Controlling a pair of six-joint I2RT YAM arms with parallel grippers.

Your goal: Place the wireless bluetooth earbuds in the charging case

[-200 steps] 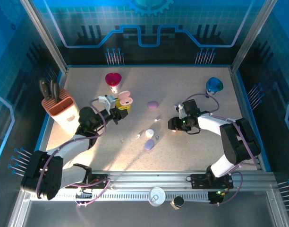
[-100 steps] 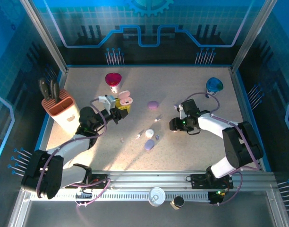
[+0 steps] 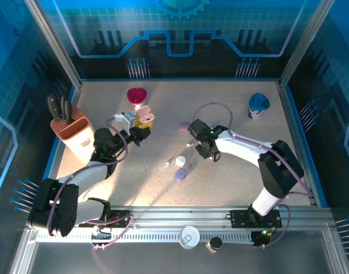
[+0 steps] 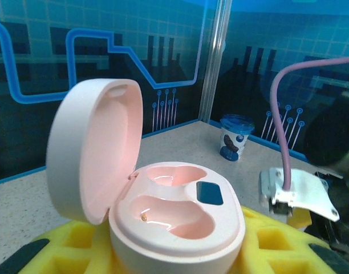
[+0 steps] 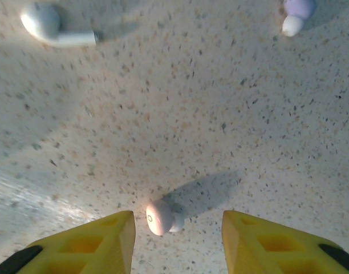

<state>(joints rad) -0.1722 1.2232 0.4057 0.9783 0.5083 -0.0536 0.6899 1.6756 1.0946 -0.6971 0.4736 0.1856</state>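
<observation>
Speckled counter (image 3: 237, 188) inside a blue-lit enclosure, seen from above and from both wrists.

**Change.** Over the last second the right hand (image 3: 243, 149) has risen a little and turned, staying over the same spot. The left arm has barely shifted.

**Right side.** The right fingers (image 5: 271, 245) stand open and point down at the counter. A pinkish earbud (image 5: 160, 217) lies on the surface between them, nearer the one on the left of that view and touching neither. A white earbud (image 5: 52, 25) with a stem and a purple earbud (image 5: 297, 14) lie well apart from it, toward the far corners of the wrist view.

**Left side.** The left fingers (image 4: 271, 242) are closed on the pink charging case (image 4: 174, 211), gripping its base from both sides. Its lid (image 4: 94, 148) is hinged fully back and both wells are bare. In the overhead view the case (image 3: 145, 119) is held aloft near the back left of the counter, just in front of a red cup (image 3: 137, 96).

**Meaning for the task.** No earbud is seated yet. The right arm's turn reads as lining up for a first pick: the fingers are aligned over the pinkish earbud and need only descend and close. The piece is small and rounded, so an off-centre pinch may flick it away. The held-open case appears to be waiting to receive it.
</observation>
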